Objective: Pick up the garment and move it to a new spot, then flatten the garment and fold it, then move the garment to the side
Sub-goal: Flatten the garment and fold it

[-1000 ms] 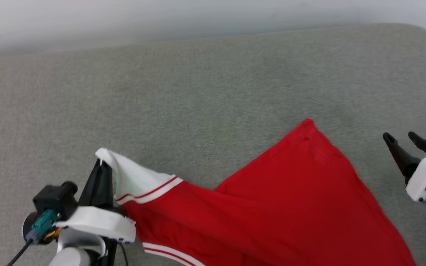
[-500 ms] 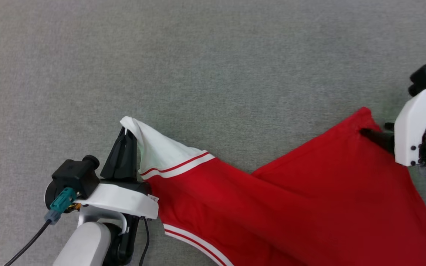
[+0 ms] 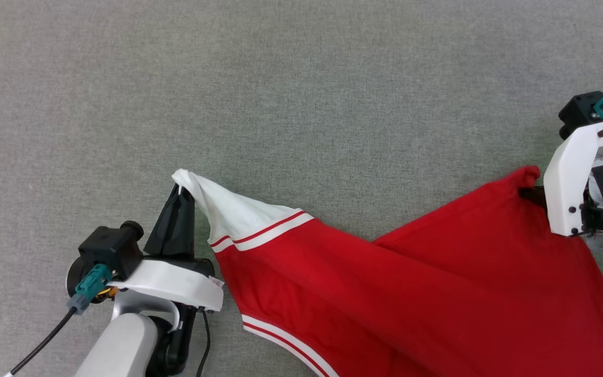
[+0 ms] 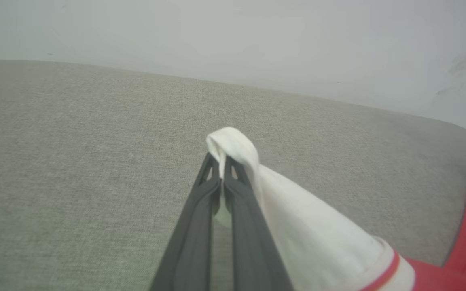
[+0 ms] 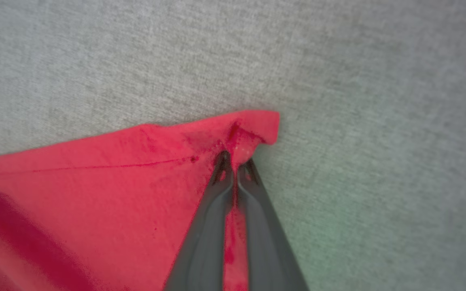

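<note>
Garment — a red jersey with a white sleeve — is drawn out across the lower half of the head view. It runs from about 8 o'clock over to 3 o'clock and off the bottom edge between 6 and 4 o'clock. Under it is a grey woven surface.

The left gripper sits at 8 o'clock with its fingers pointing toward 12. It is clenched on the tip of the white sleeve. In the left wrist view the two dark fingers meet, with white cloth looped over their tips and falling away toward 4 o'clock. There a red-white striped trim begins.

The right gripper is at 3 o'clock in the head view, pointing toward 9, and is pinched on a red corner of the garment. In its own wrist view the fingers are pressed together with red fabric between them — the corner curls just past the tips toward 1 o'clock.

A second striped band shows near 6 o'clock. One red layer overlaps another along a diagonal edge through the middle.
</note>
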### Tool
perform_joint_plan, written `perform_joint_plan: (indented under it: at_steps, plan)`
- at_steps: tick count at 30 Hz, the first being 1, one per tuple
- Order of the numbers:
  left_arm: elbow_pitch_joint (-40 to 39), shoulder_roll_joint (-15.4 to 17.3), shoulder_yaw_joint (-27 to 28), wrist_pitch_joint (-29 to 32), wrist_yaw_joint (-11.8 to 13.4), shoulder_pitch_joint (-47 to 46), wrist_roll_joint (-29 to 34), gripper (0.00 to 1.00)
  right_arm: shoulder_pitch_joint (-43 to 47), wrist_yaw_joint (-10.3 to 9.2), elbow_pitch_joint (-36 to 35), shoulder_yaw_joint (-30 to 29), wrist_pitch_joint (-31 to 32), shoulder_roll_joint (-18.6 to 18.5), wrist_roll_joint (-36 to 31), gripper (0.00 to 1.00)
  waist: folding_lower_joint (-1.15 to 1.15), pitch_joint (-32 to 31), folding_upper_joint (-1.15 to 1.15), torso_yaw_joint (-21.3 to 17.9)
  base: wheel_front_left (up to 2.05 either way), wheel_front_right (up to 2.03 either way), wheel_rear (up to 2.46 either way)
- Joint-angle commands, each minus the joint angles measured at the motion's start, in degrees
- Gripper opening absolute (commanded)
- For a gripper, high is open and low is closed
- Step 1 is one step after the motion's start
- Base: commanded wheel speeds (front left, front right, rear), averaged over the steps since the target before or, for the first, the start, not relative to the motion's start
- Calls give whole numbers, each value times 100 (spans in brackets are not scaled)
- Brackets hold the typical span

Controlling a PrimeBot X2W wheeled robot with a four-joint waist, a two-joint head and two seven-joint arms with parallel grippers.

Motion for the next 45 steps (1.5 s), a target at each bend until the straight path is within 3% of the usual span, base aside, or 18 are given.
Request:
perform_joint_plan:
  at_steps: [1,12,18,24,25,32,45]
  plan:
    - [11,31,14,-3,-11,-5,-24,0,260,14,155,219,48,125,47,0,-1,-54,0,-23,0,0,0]
    - [396,506,169,280,-274,-224,-171,0,-50,7,286,289,-1303,-126,-242,0,-1,-1077,0,-212,0,0,0]
    - [864,752,30,713,-639,-1129,-81,0,-228,6,663,137,-1978,-30,-544,0,-1,-1658,0,-296,0,0,0]
    - [1743,683,-55,966,-950,-2323,-87,0,-577,6,953,18,-2443,69,-787,0,-1,-1938,0,-407,0,0,0]
    - [2170,632,1,937,-999,-2947,-77,0,-852,5,1035,-30,-2597,74,-923,0,-1,-1935,0,-468,0,0,0]
    - [3038,655,116,736,-1108,-4416,71,0,-1746,3,1125,-102,-2957,66,-1190,0,-1,-1625,0,-634,0,0,0]
    - [3796,899,196,486,-1184,-6962,400,0,-3871,2,1236,-331,-3854,20,-1655,0,-1,-138,0,-884,0,0,0]
